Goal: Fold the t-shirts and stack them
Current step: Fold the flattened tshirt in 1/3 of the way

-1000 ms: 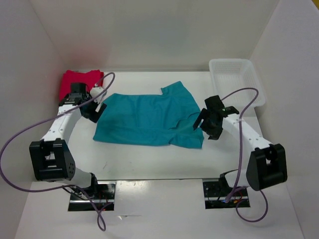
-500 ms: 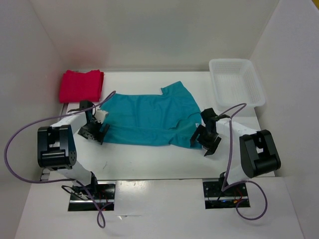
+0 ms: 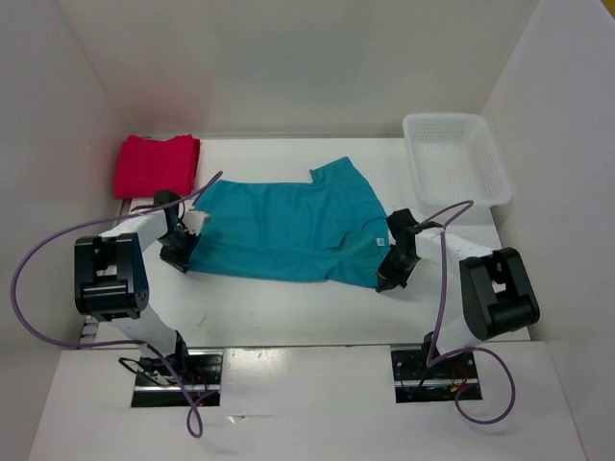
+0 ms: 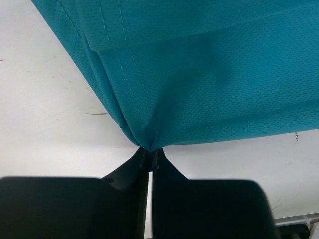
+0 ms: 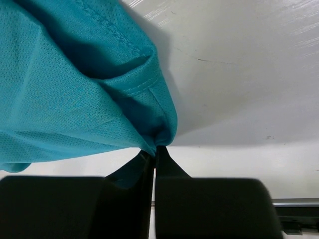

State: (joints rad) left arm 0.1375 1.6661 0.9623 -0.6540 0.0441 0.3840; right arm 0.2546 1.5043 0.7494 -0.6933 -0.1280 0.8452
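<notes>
A teal-blue t-shirt (image 3: 288, 226) lies spread across the middle of the table. My left gripper (image 3: 185, 259) is shut on its near left corner, and in the left wrist view the teal cloth (image 4: 199, 84) bunches into the closed tips of that gripper (image 4: 150, 152). My right gripper (image 3: 388, 279) is shut on the shirt's near right corner; the right wrist view shows the hem (image 5: 89, 84) pinched at the tips of the right gripper (image 5: 155, 151). A folded red t-shirt (image 3: 157, 163) sits at the back left.
A white lattice basket (image 3: 455, 171) stands at the back right. White walls enclose the table on three sides. Purple cables loop from both arms near the front edge.
Both arms drew back and down to the shirt's near corners, then both grippers closed from wide open onto the cloth. The shirt's near edge lies as it did before.
</notes>
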